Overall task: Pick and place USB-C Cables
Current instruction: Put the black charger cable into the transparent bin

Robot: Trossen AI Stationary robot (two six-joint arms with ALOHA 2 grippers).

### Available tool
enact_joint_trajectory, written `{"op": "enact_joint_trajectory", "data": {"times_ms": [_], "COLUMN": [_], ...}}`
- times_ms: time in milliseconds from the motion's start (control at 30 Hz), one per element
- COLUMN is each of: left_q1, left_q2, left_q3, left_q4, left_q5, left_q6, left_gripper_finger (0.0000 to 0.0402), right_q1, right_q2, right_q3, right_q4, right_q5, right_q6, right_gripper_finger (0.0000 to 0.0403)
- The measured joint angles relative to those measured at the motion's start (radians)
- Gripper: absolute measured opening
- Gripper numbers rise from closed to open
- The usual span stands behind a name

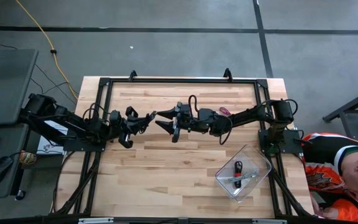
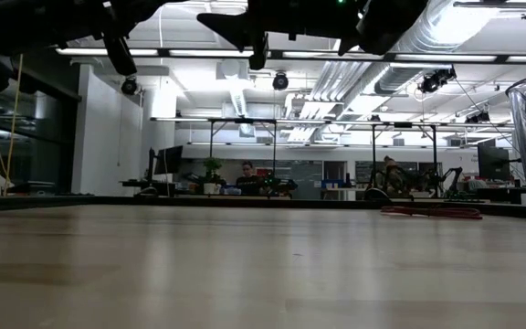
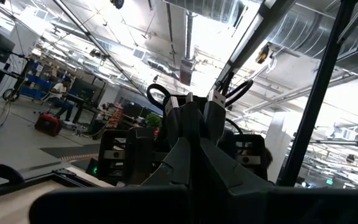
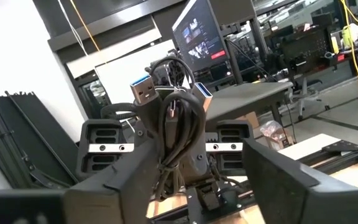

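Note:
My left gripper [image 1: 146, 119] is raised above the table's middle, shut on a black bundled cable [image 4: 176, 134] whose plugs [image 4: 145, 90] stick upward. The bundle also shows in the left wrist view [image 3: 191, 109]. My right gripper [image 1: 160, 121] faces it from the right and is open, with one finger [image 4: 110, 183] on each side of the bundle, not touching it. A clear container [image 1: 261, 163] at the front right holds a black cable [image 1: 238, 167] and a silver-grey cable [image 1: 242, 178]. A pinkish-red cable [image 1: 224, 112] lies on the table by the right arm. My left gripper pinches the black bundle between its two fingers [image 3: 194, 168], in the bundle's lower half [image 4: 178, 163]. The fingers lie level and point toward the table's right edge. The bundle stands upright with its plugs up, lifted clear of the table.
A person in orange and white [image 1: 337, 171] sits beyond the table's right front corner. A black frame [image 1: 179, 79] runs round the tabletop. A long yellow cord [image 1: 42, 34] lies on the floor at the far left. The red cable also shows in the low view [image 2: 432, 212].

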Motion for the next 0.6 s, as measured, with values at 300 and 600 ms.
{"op": "enact_joint_trajectory", "data": {"times_ms": [300,600], "left_q1": [0.0,0.0], "left_q2": [0.0,0.0], "left_q3": [0.0,0.0], "left_q4": [-0.001,-0.012], "left_q5": [0.0,-0.023], "left_q6": [0.019,0.027], "left_gripper_finger": [0.0,0.0], "right_q1": [-0.007,-0.01], "right_q2": [0.0,0.0], "right_q3": [0.0,0.0], "right_q4": [0.0,0.004], "right_q5": [0.022,0.03], "right_q6": [0.041,0.054], "right_gripper_finger": [0.0279,0.028]}}
